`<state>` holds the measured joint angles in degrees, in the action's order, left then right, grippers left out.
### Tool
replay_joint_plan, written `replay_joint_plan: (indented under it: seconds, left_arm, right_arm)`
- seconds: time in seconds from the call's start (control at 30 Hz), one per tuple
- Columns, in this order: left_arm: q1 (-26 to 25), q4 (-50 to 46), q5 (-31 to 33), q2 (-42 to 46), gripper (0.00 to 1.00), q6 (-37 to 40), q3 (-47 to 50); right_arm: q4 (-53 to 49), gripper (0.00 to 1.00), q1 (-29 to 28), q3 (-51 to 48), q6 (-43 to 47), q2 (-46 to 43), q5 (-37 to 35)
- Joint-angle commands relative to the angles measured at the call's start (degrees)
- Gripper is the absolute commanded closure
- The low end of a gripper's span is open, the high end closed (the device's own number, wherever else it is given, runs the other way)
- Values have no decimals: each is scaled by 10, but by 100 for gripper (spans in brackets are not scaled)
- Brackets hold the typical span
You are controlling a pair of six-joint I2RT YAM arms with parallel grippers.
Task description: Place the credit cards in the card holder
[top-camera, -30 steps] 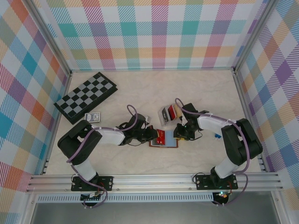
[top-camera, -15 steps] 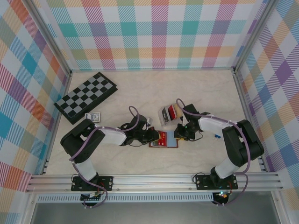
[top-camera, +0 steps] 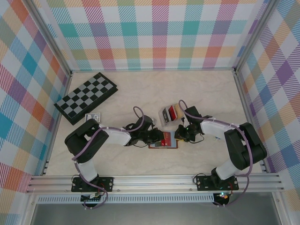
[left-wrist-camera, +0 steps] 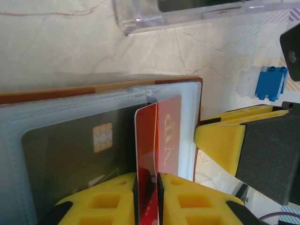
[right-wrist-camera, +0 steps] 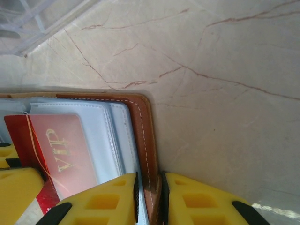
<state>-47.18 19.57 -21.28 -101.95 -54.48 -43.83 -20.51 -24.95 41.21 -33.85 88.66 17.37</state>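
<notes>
The reddish-brown card holder (top-camera: 171,145) lies open at the table's middle, its clear sleeves facing up (left-wrist-camera: 70,90) (right-wrist-camera: 140,122). A red credit card (left-wrist-camera: 164,126) (right-wrist-camera: 61,150) stands part-way inside a sleeve at the holder's right end, and a black card (left-wrist-camera: 70,159) lies in the sleeve beside it. My left gripper (top-camera: 158,137) (left-wrist-camera: 147,180) straddles the red card's near end with its jaws slightly apart, wider than the card is thick. My right gripper (top-camera: 176,136) (right-wrist-camera: 150,187) is shut on the holder's leather edge and sleeves.
A clear plastic tray (top-camera: 169,114) (left-wrist-camera: 187,14) holding more cards stands just behind the holder. A chessboard (top-camera: 86,97) and a small blue-patterned pack (top-camera: 93,117) lie at the left. A small blue and white brick (left-wrist-camera: 271,82) sits right of the holder.
The left arm has pushed right, sliding the red card further into the holder, and its jaws have loosened. The right gripper has closed a little tighter on the holder's edge.
</notes>
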Motion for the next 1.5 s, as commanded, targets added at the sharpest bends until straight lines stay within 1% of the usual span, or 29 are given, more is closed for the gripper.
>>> replay_joint_plan:
  seconds: [0.0, 0.17, 0.27, 0.33, 0.43, 0.6, 0.87, 0.97, 1.13, 1.2, 1.3, 1.47]
  left_arm:
    - [-16, -87, 25, 0, 79, 28, -18]
    - [-16, -134, 50, 26, 79, 45, -19]
    - [-17, -153, 50, 26, 82, 56, -27]
    - [-17, -150, 44, 24, 90, 60, -28]
    - [-17, -135, 25, 9, 93, 57, -39]
    - [-19, -124, -2, -20, 93, 59, -60]
    - [-29, -138, -27, -48, 91, 79, -90]
    - [-30, -148, -17, -46, 89, 77, -90]
    - [-29, -217, 59, 1, 84, 87, -72]
    - [-28, -261, 94, 19, 82, 99, -69]
    - [-22, -285, 112, 31, 80, 109, -58]
    - [-16, -306, 118, 22, 80, 121, -60]
  right_arm:
    - [7, 79, -8, -18, -17, 1, 16]
    - [-8, 78, -7, -11, -13, -3, -1]
    - [-11, 78, -7, -6, -10, 3, 0]
    - [-9, 78, -7, -5, -10, 5, 6]
    - [-4, 78, -7, -5, -10, 9, 12]
    - [2, 78, -7, -5, -14, 8, 24]
    - [14, 78, -7, -14, -23, 5, 34]
    - [7, 79, -7, -14, -23, 4, 20]
    - [-31, 80, -7, -7, -21, 0, -38]
    - [-43, 81, -7, -9, -20, -4, -57]
    - [-47, 81, -7, -9, -16, -7, -63]
    - [-53, 79, -8, -3, -10, -18, -64]
